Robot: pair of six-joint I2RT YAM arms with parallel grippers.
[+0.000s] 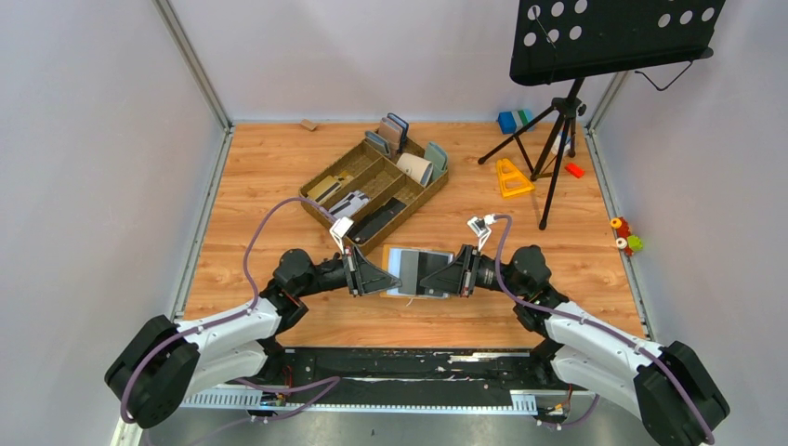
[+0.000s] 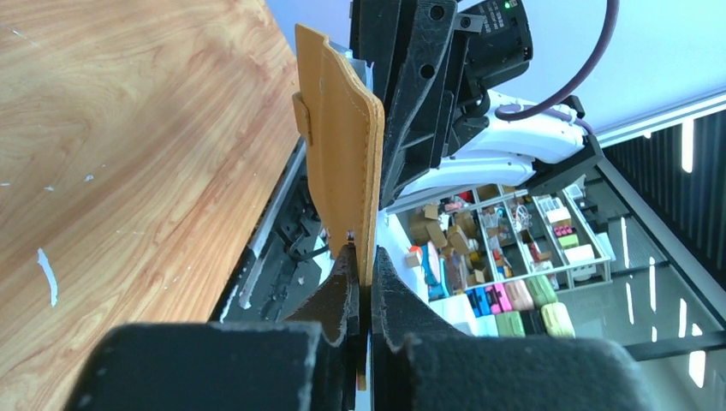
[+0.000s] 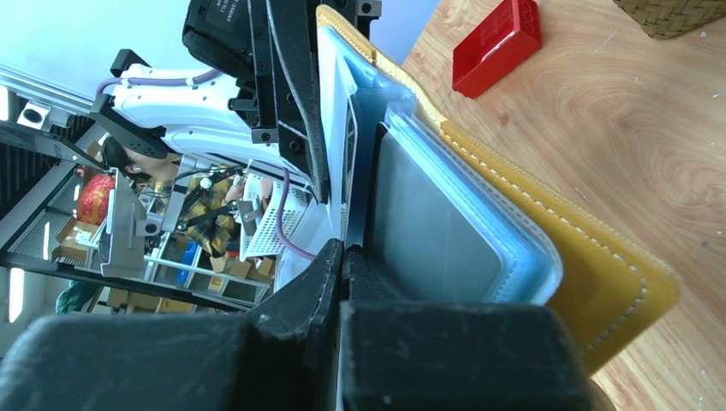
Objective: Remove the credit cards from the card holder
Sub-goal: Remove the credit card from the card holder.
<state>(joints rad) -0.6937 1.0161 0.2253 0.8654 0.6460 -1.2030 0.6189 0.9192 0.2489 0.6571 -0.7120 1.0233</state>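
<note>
Left arm base (image 1: 153,372) and right arm base (image 1: 678,386) sit nearest the overhead cam, at 7 and 5 o'clock. Both forearms reach to centre, where the card holder (image 1: 401,269) is spread open between left gripper (image 1: 378,276) on its 9 o'clock edge and right gripper (image 1: 455,274) on its 3 o'clock edge. A grey credit card (image 1: 430,270) shows in its right half, and the organiser tray (image 1: 372,181) is at 12. Left wrist: jaws together, clamped on the mustard flap's edge, flap running toward 12. Right wrist: jaws pinched shut on the holder's inner edge at 6, lining or card, can't tell. The card sits in a pale blue pocket (image 3: 522,257), red block (image 3: 496,47) at 1. Judgement: holder light and floppy, cards thin, stiff, slick. Grab a card's exposed edge and slide it along the pocket with the flap pinned.
</note>
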